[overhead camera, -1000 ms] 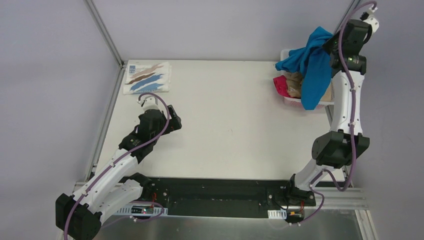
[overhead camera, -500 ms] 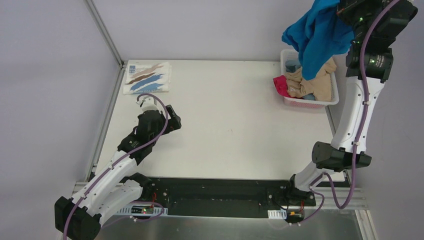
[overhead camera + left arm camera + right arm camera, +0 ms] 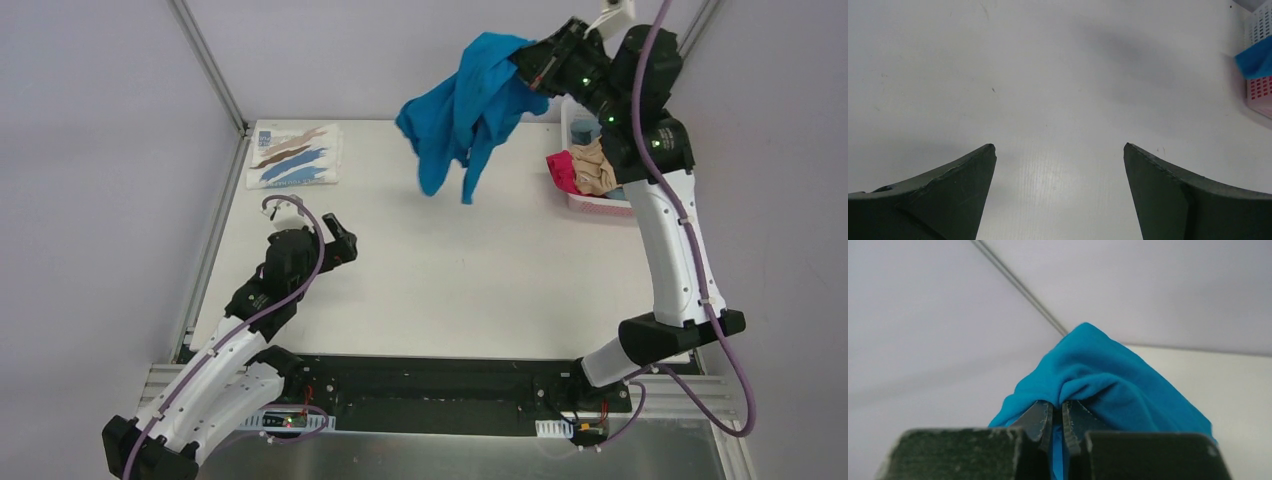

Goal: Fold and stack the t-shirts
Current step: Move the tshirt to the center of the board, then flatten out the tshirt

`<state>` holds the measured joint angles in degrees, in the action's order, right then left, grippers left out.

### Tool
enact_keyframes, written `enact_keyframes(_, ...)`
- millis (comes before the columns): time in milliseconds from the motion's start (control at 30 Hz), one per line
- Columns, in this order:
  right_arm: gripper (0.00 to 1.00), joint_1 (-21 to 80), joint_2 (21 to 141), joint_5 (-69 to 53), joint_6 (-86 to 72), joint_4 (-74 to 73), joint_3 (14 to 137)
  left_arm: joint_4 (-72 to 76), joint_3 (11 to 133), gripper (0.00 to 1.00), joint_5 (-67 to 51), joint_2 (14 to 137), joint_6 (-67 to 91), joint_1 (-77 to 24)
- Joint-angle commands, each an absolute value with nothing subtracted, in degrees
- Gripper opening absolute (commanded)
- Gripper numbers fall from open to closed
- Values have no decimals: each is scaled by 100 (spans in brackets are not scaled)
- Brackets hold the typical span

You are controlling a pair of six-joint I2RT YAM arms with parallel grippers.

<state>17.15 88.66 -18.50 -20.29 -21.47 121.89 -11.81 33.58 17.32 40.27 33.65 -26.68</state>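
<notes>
The bright blue t-shirt (image 3: 465,115) is a soft, matte knit. It hangs in the air above the far part of the table (image 3: 480,270), bunched into loose vertical folds with two lobes trailing downward, and it touches no surface. In the right wrist view the cloth (image 3: 1108,375) forms a rounded peak that puckers into creases where it is pinched. The right gripper (image 3: 525,68) is raised high near the far right corner. Its dark fingers (image 3: 1040,417) are closed on a fold of this shirt with only a thin sliver of fabric between the pads. To its right, a white plastic mesh basket (image 3: 600,203) sits at the table's far right edge and contains a crumpled pink shirt (image 3: 562,172) and a crumpled beige shirt (image 3: 597,170). At the far left corner a white shirt printed with brown and blue brushstrokes (image 3: 293,154) lies folded flat as a neat rectangle. The table is a smooth, matte white board with faint scuffs. The left gripper (image 3: 340,240) is positioned low over the left half of the table. Its two dark, wedge-shaped fingers (image 3: 953,192) are spread wide apart, nothing is between them, and only bare tabletop is visible in the gap.
</notes>
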Motion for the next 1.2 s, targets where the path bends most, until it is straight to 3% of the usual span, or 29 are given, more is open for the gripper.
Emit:
enact_keyframes(0, 0, 2410, 8259, -1336, -2041, -2006, 11370, -1376, 3286, 99, 1955, 3708, 3517, -2698)
enact_keyframes(133, 0, 3084, 7903, -597, -2548, -2301, 10118, -1465, 3190, 99, 1947, 3515, 3654, -2698)
enact_keyframes(300, 0, 3187, 8200, -216, -3535, -1554, 8321, -1498, 3162, 99, 1901, 3587, 3732, -2698)
enact_keyframes(533, 0, 3168, 10085, 331, -2978, -1960, 8654, -1512, 3232, 99, 1557, 4052, 3818, -2698)
enact_keyframes(567, 3, 3172, 10251, 510, -2873, -1959, 8729, -1507, 3238, 99, 1458, 4132, 3860, -2704)
enact_keyframes(633, 32, 3156, 10506, 855, -2629, -1979, 8890, -1503, 3264, 99, 1257, 4337, 3912, -2698)
enact_keyframes(700, 50, 3146, 10569, 1127, -2490, -2151, 9023, -1489, 3275, 99, 1019, 4494, 3957, -2698)
enact_keyframes(800, 92, 3142, 10131, 1372, -2346, -2287, 8856, -1336, 3304, 99, 457, 4855, 3950, -2700)
enact_keyframes(833, 98, 3148, 9912, 1433, -2320, -2326, 8689, -1245, 3300, 99, 231, 4988, 3952, -2699)
enact_keyframes(1033, 99, 3146, 7943, 2111, -2744, -2351, 6583, -600, 3241, 99, -1076, 5855, 3989, -2850)
enact_keyframes(1167, 99, 3137, 6731, 1407, -3154, -1877, 5027, -305, 3200, 98, -1529, 6333, 3945, -3226)
